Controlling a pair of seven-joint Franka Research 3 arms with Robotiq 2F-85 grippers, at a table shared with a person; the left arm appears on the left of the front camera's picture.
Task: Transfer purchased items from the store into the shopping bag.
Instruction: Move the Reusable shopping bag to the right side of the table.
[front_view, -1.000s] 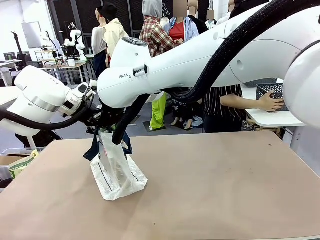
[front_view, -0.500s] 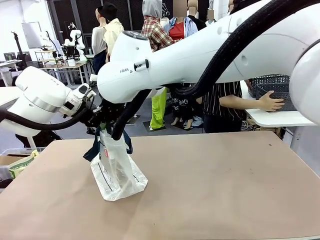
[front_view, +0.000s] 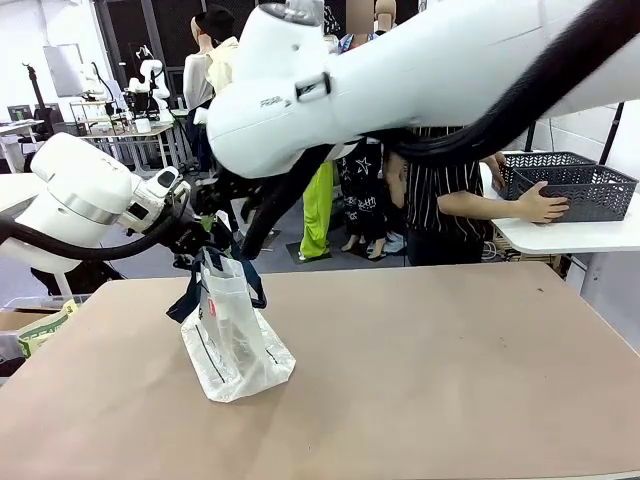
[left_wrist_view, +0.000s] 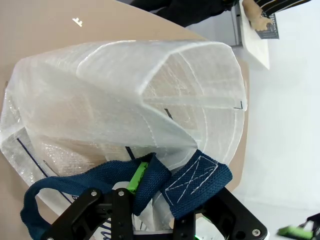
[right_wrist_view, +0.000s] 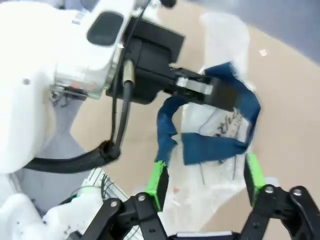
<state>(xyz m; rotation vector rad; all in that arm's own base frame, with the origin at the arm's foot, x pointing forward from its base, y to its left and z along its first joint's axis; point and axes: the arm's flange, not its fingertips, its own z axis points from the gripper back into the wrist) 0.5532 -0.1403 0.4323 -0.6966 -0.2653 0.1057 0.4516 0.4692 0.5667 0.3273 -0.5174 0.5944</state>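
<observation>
Left arm entered from the left side of the front view, wrist angled toward the bag top. Left gripper (left_wrist_view: 150, 200) clamped tight on a navy handle (left_wrist_view: 195, 182) of the shopping bag (front_view: 232, 340); green pad (left_wrist_view: 137, 175) seen pressed against the webbing in the left wrist view. Bag held upright by that handle, base resting on the brown table (front_view: 450, 380) toward its left side, mouth gaping open, walls translucent. Contents of the bag could not be made out.

Right arm reached across the middle from the right, elbow high, forearm sloping down to the bag top. Right gripper (right_wrist_view: 205, 182) spread wide just above the bag mouth, green pads (right_wrist_view: 159, 182) well apart, nothing between them; the navy handle lay near but not gripped.

Store basket (front_view: 570, 185) sat on a white side table (front_view: 560, 238) at far right, well apart from the bag. Person's hand (front_view: 540, 203) rested against its near side.
</observation>
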